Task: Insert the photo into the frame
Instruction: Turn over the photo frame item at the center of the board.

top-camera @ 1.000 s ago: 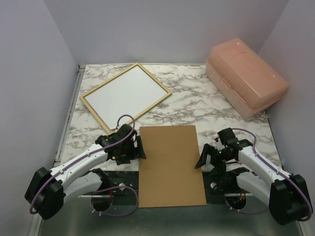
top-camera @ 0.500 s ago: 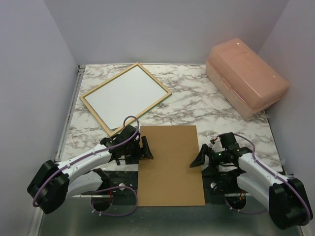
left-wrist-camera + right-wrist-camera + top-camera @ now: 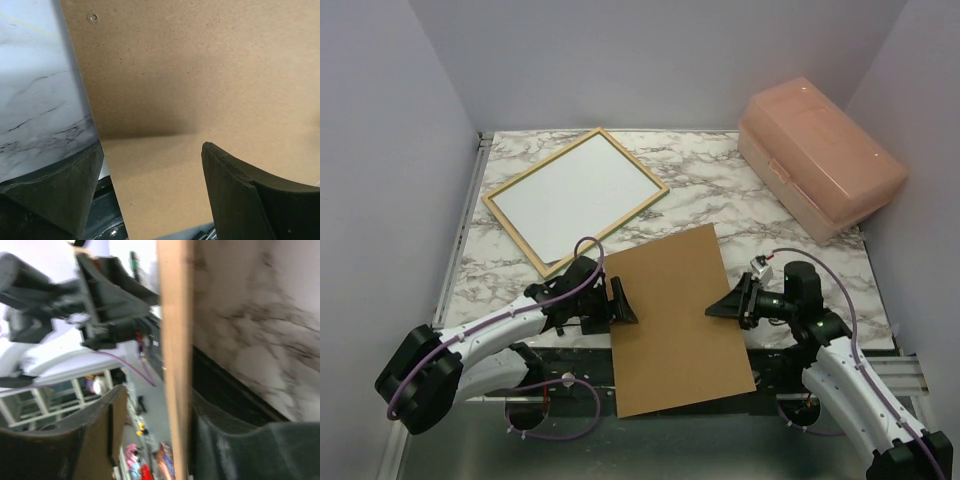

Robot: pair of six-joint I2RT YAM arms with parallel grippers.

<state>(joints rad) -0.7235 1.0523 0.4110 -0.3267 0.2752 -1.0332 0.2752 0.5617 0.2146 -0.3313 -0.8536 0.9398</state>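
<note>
The frame point(image 3: 607, 229) lies at the back left, pale wood side up. A white sheet fills it, seemingly the photo point(image 3: 575, 195) face down; no sunset side shows. A plain brown backing board point(image 3: 675, 320) lies askew near the front, its right edge raised. My right gripper point(image 3: 717, 308) straddles that edge. In the right wrist view the board's edge point(image 3: 175, 315) stands between the fingers, and the right gripper point(image 3: 159, 400) is open, with a gap at one finger. My left gripper point(image 3: 620, 303) is open over the board's left edge point(image 3: 200, 75), and in its own view the left gripper point(image 3: 150, 150) holds nothing.
A closed pink plastic box point(image 3: 820, 160) stands at the back right on the marble table point(image 3: 720, 200). Grey walls close in the left, back and right. A dark mounting strip point(image 3: 570, 360) runs along the near edge under the board.
The right gripper moved onto the board's right edge and its jaws narrowed. The board's right side rose and the board turned askew. The left gripper edged right onto the left edge.
</note>
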